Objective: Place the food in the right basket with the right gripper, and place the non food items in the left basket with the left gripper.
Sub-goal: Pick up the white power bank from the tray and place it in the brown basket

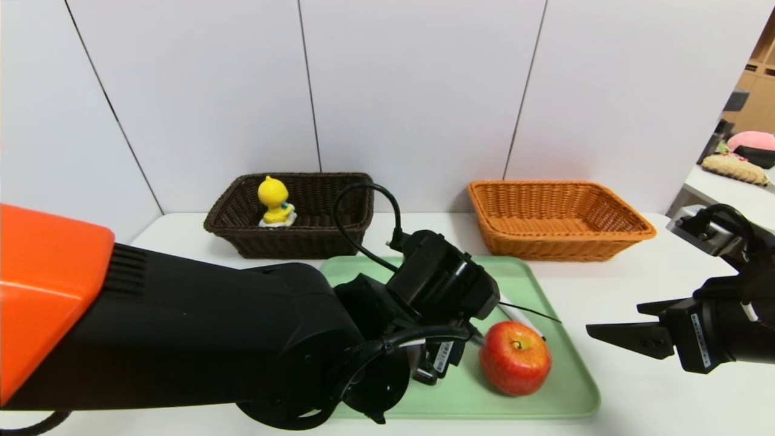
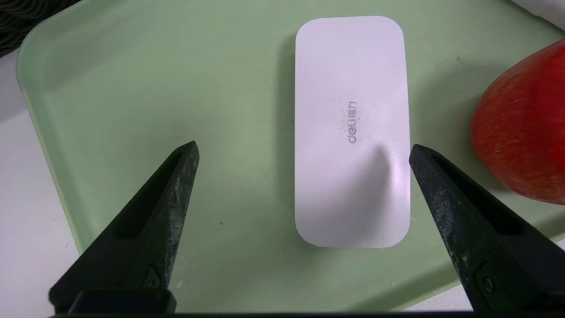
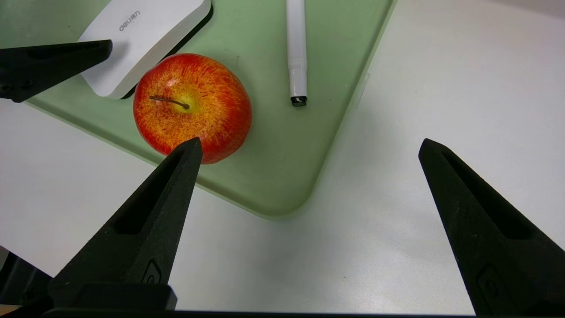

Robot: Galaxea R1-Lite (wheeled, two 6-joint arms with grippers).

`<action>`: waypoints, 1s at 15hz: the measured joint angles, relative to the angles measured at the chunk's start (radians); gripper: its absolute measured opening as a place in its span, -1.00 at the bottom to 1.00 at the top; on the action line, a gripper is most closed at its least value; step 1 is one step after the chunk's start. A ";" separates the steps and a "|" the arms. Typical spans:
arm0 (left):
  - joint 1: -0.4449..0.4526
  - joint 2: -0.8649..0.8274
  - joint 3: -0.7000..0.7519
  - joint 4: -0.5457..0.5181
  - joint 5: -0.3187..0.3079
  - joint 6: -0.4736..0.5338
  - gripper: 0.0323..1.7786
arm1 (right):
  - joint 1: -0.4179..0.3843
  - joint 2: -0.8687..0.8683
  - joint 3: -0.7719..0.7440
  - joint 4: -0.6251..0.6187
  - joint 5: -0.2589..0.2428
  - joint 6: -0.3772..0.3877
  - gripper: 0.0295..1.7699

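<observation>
The left gripper (image 2: 302, 150) hangs with its jaws spread wide and empty over the white Deli-branded case (image 2: 351, 132), which lies flat on the green tray (image 2: 132, 88) just beside the red apple (image 1: 514, 357) and near a white pen (image 3: 296, 53). This looks like lining up to straddle the case for the dark brown left basket (image 1: 242, 233), where a yellow duck toy (image 1: 274, 203) already sits. That arm reaches forward and angles down across the tray, while the right gripper (image 1: 623, 330), also wide open, waits beside the tray, the orange right basket (image 1: 557, 245) holding nothing yet.

Apple (image 1: 514, 357) on tray (image 1: 569, 393), baskets (image 1: 557, 221) behind.
</observation>
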 joint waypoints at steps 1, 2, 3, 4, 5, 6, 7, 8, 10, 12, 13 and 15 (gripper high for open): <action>-0.002 0.008 -0.004 0.000 0.000 0.000 0.90 | 0.000 0.000 0.001 0.000 0.000 0.000 0.92; -0.003 0.016 -0.008 -0.001 0.000 -0.001 0.90 | 0.000 0.000 0.001 0.000 0.000 0.000 0.92; -0.004 0.023 -0.011 -0.001 0.000 -0.001 0.90 | 0.000 0.000 0.002 0.000 0.000 0.000 0.92; -0.005 0.029 -0.015 -0.001 0.000 -0.001 0.90 | 0.000 0.000 0.002 0.000 0.000 0.000 0.92; -0.006 0.033 -0.021 -0.001 -0.001 0.000 0.90 | 0.000 0.000 0.001 0.000 0.000 0.000 0.92; -0.007 0.038 -0.027 -0.002 -0.001 0.000 0.90 | 0.000 0.000 0.001 0.000 0.000 0.000 0.92; -0.009 0.045 -0.032 -0.002 -0.002 0.001 0.90 | 0.000 0.000 0.001 0.000 0.000 0.000 0.92; -0.009 0.053 -0.039 -0.003 -0.001 0.000 0.90 | 0.000 0.000 0.001 0.000 0.000 0.000 0.92; -0.012 0.069 -0.051 -0.004 -0.002 -0.001 0.90 | 0.000 0.000 0.003 0.000 0.000 0.001 0.92; -0.014 0.086 -0.063 -0.005 -0.001 -0.001 0.90 | -0.001 -0.001 0.004 0.001 -0.001 0.002 0.92; -0.015 0.092 -0.067 -0.004 -0.001 -0.006 0.90 | -0.002 -0.001 0.004 0.001 -0.001 0.002 0.92; -0.016 0.102 -0.073 -0.002 -0.001 -0.014 0.90 | -0.002 -0.003 0.004 0.001 -0.001 0.006 0.92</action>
